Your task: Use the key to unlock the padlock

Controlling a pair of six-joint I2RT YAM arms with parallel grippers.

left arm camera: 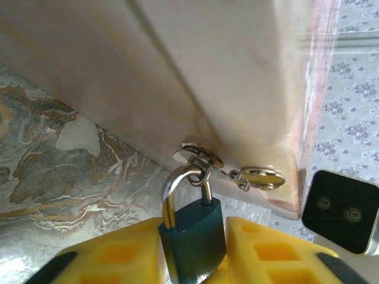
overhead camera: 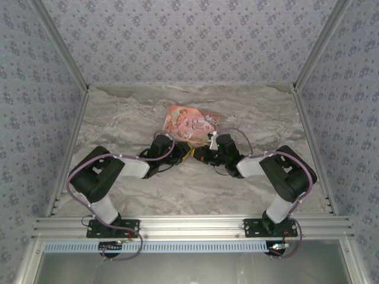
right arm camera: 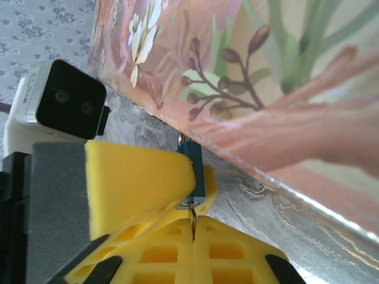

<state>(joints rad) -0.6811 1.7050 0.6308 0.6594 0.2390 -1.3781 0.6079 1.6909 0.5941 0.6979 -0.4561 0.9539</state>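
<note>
1. The left gripper (left arm camera: 194, 251) was pinched on the padlock (left arm camera: 190, 231); its yellow fingers (left arm camera: 118, 254) flanked the blue body, shackle end pointing away from the wrist; the padlock sat near the table (left arm camera: 65, 177), at the edge of the box (left arm camera: 225, 71).
2. The shackle (left arm camera: 173, 192) was closed and threaded through a ring (left arm camera: 198, 155) on the box's edge, so the padlock was tethered there; its long axis ran from the ring back toward the grippers, with the base facing away from the box.
3. The key (right arm camera: 193, 214) showed as a thin sliver in line with that axis; its tip met the base of the padlock; how deep it sat in the keyhole could not be told.
4. The right gripper (right arm camera: 193, 232) had its fingers pressed together on the key; the seam between them pointed straight at the padlock's base; this arm looked placed to act, while the left one braced.
5. The coming move turned on key and padlock sharing one axis; a twist about that line should free the shackle; any tilt risked the key slipping in the right gripper, or the padlock dragging in the left.
</note>
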